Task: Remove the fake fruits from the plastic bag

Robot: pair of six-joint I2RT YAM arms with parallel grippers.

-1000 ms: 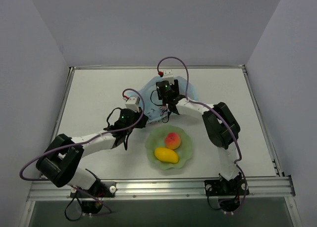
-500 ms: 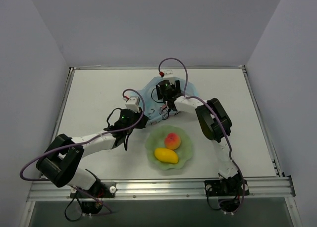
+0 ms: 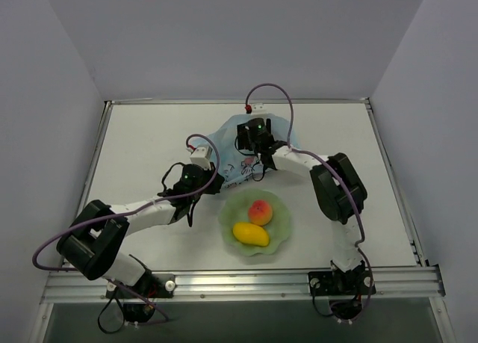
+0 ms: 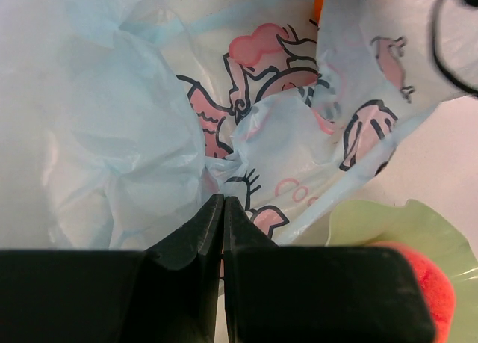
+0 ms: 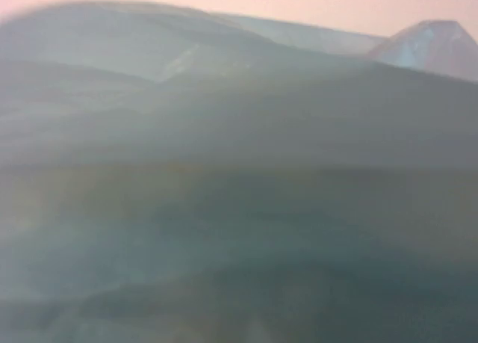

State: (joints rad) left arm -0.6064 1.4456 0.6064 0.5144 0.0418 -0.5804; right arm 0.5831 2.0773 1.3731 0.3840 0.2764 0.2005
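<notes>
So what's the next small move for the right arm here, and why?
Probably ease the right gripper slightly deeper into the plastic bag. The left gripper pinches its edge; the right wrist view shows only blurred blue plastic, no fruit; a peach and mango already lie in the green bowl.

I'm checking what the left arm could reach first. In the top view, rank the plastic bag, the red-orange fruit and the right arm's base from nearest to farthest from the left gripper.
1. plastic bag: pinched in the left gripper, spreading away from it.
2. red-orange fruit: in the green bowl, to the gripper's right.
3. right arm's base: at the table's near edge, far right.
</notes>
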